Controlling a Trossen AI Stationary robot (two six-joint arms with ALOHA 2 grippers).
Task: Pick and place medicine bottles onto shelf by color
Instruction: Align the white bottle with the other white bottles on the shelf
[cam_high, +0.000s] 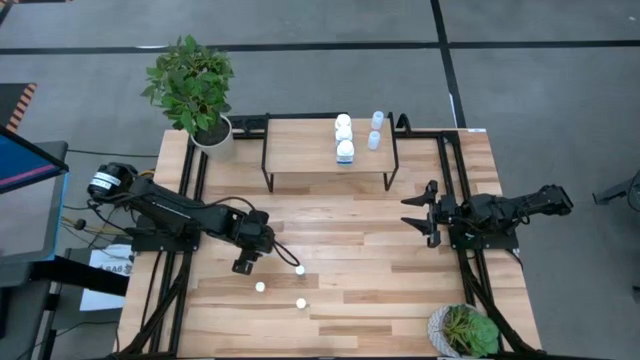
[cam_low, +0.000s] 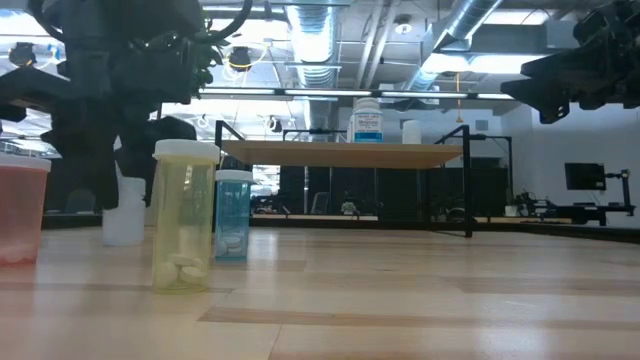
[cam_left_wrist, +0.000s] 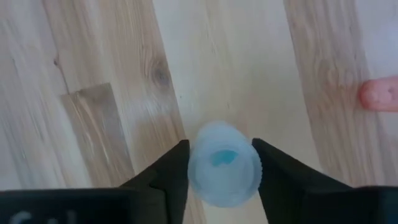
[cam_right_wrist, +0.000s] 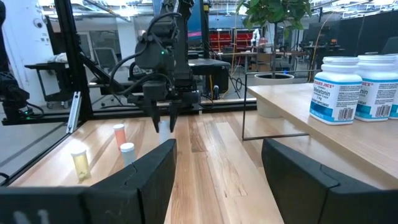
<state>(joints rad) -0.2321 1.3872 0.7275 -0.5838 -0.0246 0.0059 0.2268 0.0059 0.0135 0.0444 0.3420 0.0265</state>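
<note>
Both fingers of the left end effector (cam_left_wrist: 221, 180) bracket a pale blue bottle (cam_left_wrist: 224, 163), apparently clamped. Lift straight up, avoiding nearby bottles.

Overhead view looks straight down on the whole table (cam_high: 340, 240); low view looks level across it, close to three bottles. Both wrist views and the overhead share the left gripper (cam_right_wrist: 163, 121).
</note>
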